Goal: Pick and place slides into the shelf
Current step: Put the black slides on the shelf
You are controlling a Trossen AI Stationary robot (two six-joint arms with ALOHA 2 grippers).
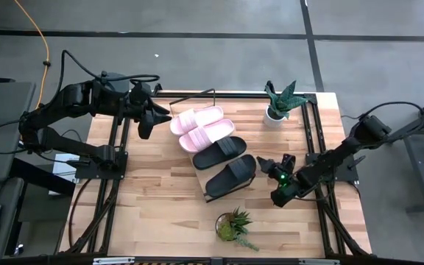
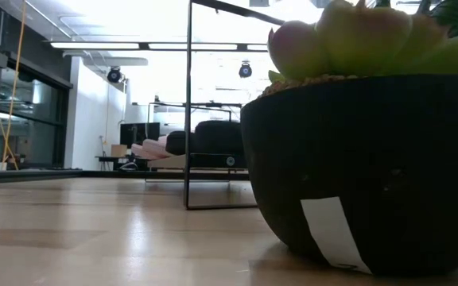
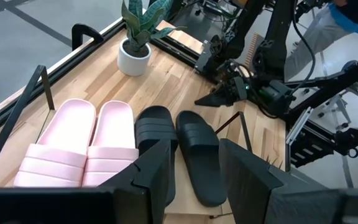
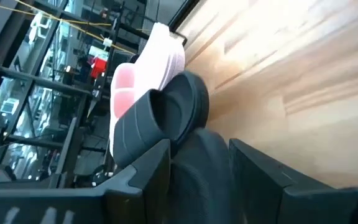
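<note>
All four slides sit in a row on the shelf [image 1: 213, 193]. My right claw [image 1: 269, 166] is open and empty, right beside the end black slide [image 1: 230, 177]. If I swing away carelessly, I could bump it off the shelf edge.

Even, diffuse overhead light; soft shadows on the tabletop [image 1: 168, 199]. Low view: ceiling lights [image 2: 141, 45] overexposed, backlighting the black plant pot [image 2: 364, 159], which is close and blurred. Right wrist view: fingers [image 4: 148, 180] soft, window glare behind.
</note>
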